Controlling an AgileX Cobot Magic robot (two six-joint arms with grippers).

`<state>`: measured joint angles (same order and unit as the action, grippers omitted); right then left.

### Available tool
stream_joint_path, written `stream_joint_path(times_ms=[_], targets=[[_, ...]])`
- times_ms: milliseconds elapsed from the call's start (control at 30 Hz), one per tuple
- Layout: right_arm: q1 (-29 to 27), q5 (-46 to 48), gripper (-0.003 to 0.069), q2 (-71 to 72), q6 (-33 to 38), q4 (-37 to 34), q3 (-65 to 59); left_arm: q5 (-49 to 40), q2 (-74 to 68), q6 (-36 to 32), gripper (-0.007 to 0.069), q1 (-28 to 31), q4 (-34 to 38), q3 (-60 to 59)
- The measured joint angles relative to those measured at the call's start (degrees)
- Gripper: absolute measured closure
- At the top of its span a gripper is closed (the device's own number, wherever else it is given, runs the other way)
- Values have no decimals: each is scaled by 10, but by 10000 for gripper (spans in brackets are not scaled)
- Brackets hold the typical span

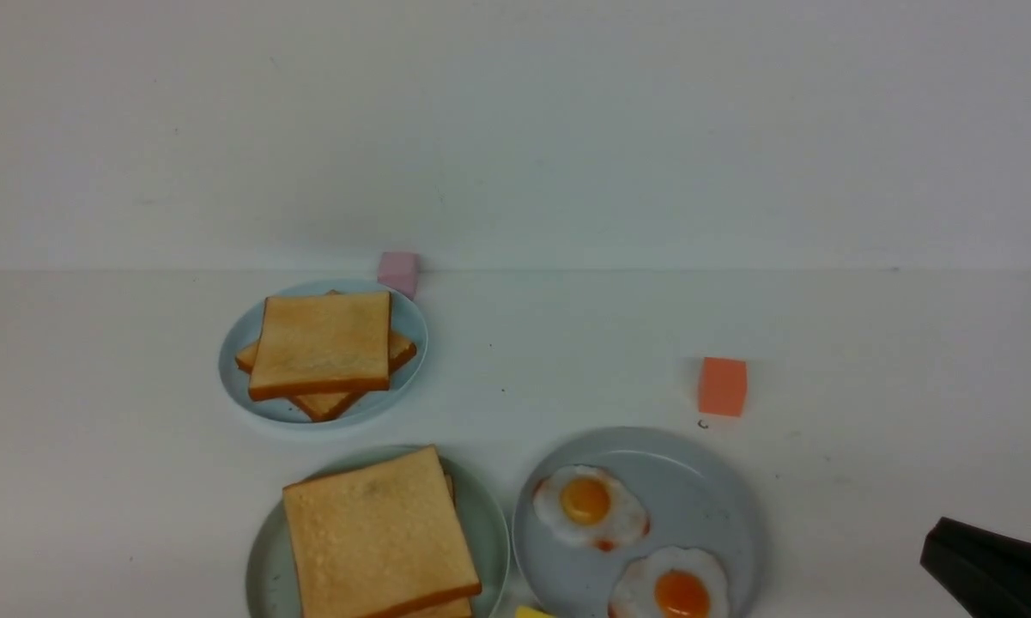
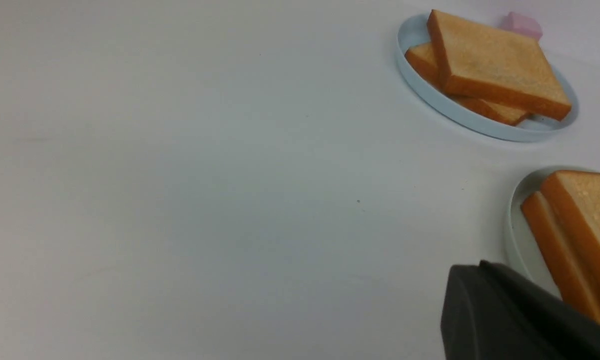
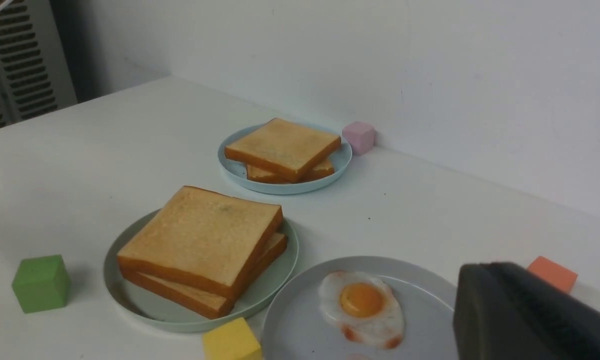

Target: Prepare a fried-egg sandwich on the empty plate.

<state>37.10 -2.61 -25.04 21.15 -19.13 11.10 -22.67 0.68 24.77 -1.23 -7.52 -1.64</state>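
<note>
two square golden-brown toy toast slices (image 1: 378, 545) sit stacked on round flat pale mint-green plate (image 1: 489, 524) at near edge of white table (image 1: 867, 343), front view; no egg visible between the slices, top slice skewed slightly off the lower one. just right of it, touching or nearly so, round grey-blue plate (image 1: 704, 489) holds two white orange-yolked toy fried eggs (image 1: 590, 506) side by side. small yellow foam cube (image 1: 532, 612) peeks in at near edge between the two plates. farther back left, smaller light-blue plate (image 1: 408, 326) carries pile of plain toast slices (image 1: 322, 343), pink foam cube (image 1: 397, 271) just behind it by the wall. orange foam cube (image 1: 722, 386) stands alone behind grey-blue plate. green foam cube (image 3: 41, 283) near mint plate, right wrist view only. right gripper (image 1: 987, 566) black, low at right edge, apart from the plates; can't tell how wide its jaws stand, nothing seen in it. left gripper (image 2: 509, 320) only a dark edge in its wrist view, closed, holding nothing.
</note>
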Motion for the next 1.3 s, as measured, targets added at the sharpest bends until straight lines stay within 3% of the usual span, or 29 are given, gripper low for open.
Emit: stream_joint_path(times_ms=[500, 700, 800, 933, 1033, 1167, 1300], targets=[[-1, 0, 599, 3, 0, 2, -1, 0, 0, -1, 627, 0, 1, 0], [-86, 72, 592, 81, -11, 19, -1, 0, 0, -1, 622, 0, 1, 0], [-177, 184, 589, 136, -68, 52, -1, 0, 0, -1, 622, 0, 1, 0], [-240, 271, 585, 187, -144, 126, -18, 0, 0, -1, 620, 0, 1, 0], [-270, 278, 580, 232, -212, 191, -69, 0, 0, -1, 616, 0, 1, 0], [-290, 262, 575, 256, -283, 212, -118, 3, 0, -2, 611, 0, 2, 0], [-295, 253, 568, 257, -309, 215, -120, 2, 0, -2, 607, 0, 2, -1]])
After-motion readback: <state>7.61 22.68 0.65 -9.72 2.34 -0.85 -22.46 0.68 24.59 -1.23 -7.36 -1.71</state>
